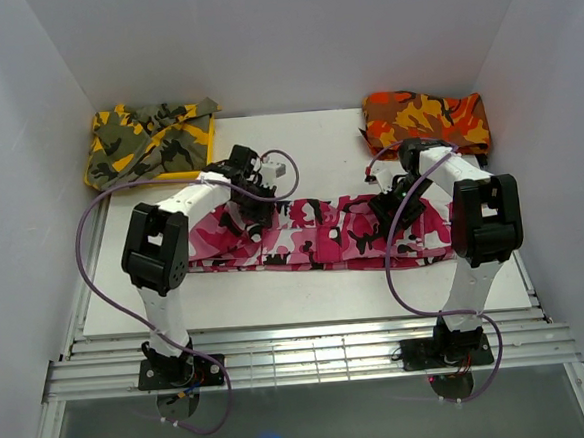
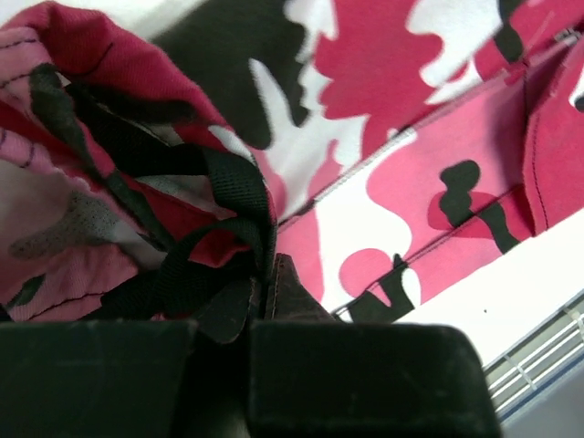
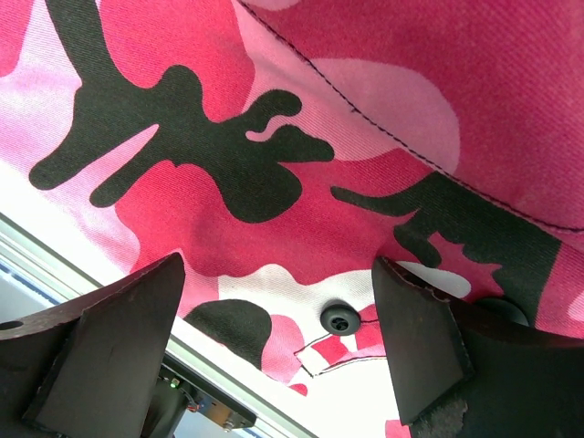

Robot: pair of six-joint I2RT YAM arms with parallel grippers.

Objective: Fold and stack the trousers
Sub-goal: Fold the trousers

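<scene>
The trousers (image 1: 323,239), in pink, white and black camouflage, lie stretched across the middle of the table. My left gripper (image 1: 252,214) is over their left end. In the left wrist view it (image 2: 260,285) is shut, pinching a black webbing strap (image 2: 228,196) and bunched cloth of the trousers (image 2: 392,173). My right gripper (image 1: 392,210) hovers over the right end. In the right wrist view it (image 3: 274,319) stands open just above the cloth (image 3: 301,119), with a dark button (image 3: 339,318) between the fingers (image 3: 128,338) and nothing held.
A yellow-olive camouflage garment (image 1: 151,134) lies on a yellow tray (image 1: 184,173) at the back left. An orange-red camouflage garment (image 1: 425,119) lies at the back right. White walls close in the sides and back. A metal rail (image 1: 312,358) runs along the near edge.
</scene>
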